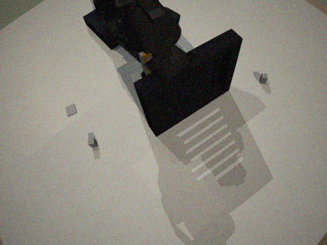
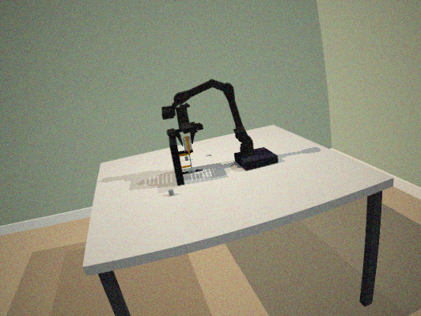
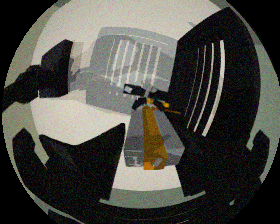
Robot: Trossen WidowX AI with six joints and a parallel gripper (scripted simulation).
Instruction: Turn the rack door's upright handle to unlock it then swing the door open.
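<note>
The black rack frame stands upright on the table. Its slotted black door is seen from the handle side in the wrist view and looks flush with the frame. The upright grey handle with an orange stripe stands out from the door on orange brackets. My gripper points down, its fingers partly open on either side of the handle's upper part. A firm squeeze on the handle does not show. In the top view, my arm and the frame hide most of the handle.
Small grey blocks stand on the table around the rack. A flat grey tile lies on one side. The arm's black base is on the handle side of the rack.
</note>
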